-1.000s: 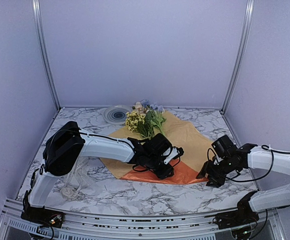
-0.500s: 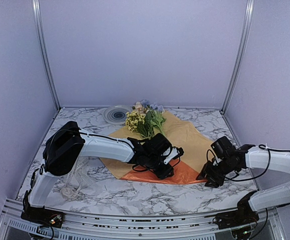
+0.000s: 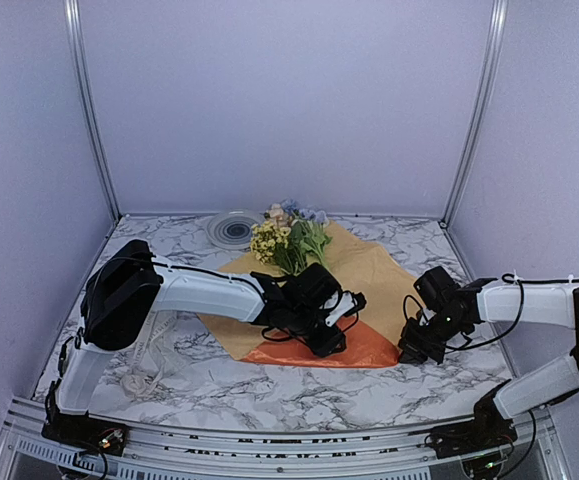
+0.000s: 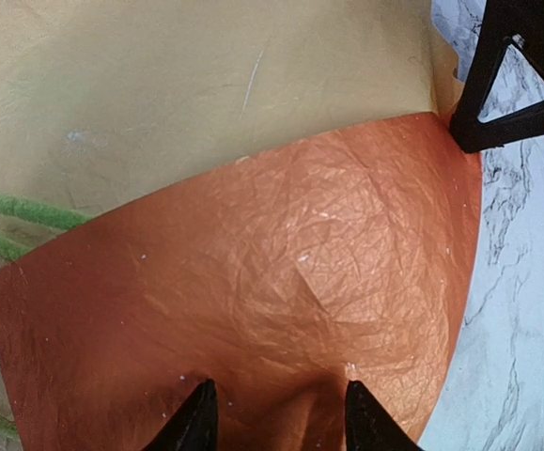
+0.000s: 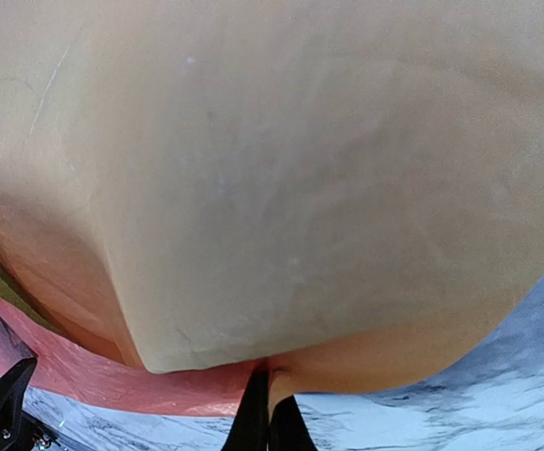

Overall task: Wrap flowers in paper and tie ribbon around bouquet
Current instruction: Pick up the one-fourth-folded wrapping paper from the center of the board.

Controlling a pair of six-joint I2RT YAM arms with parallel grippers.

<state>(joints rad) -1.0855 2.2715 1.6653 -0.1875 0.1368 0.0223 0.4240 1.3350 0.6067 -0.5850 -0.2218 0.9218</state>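
The paper (image 3: 374, 270) lay spread on the marble worktop (image 3: 269, 390), its near corner folded over to show the deeper orange side. The flowers (image 3: 287, 243) lay on the paper, blossoms at its far edge and stems running under the fold. The left tool (image 4: 276, 418) sat on that folded flap with its fingers (image 4: 199, 423) partly apart and the tips pressed into it; whether they pinched it could not be told. The right tool (image 5: 270, 418) was closed tight on the paper's edge beside the fold, that edge raised off the worktop.

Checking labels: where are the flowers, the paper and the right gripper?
flowers (image 3: 267, 241): top view, yellow blossoms.
paper (image 3: 374, 268): top view, pale reverse side.
right gripper (image 5: 269, 418): right wrist view, between shut fingertips.
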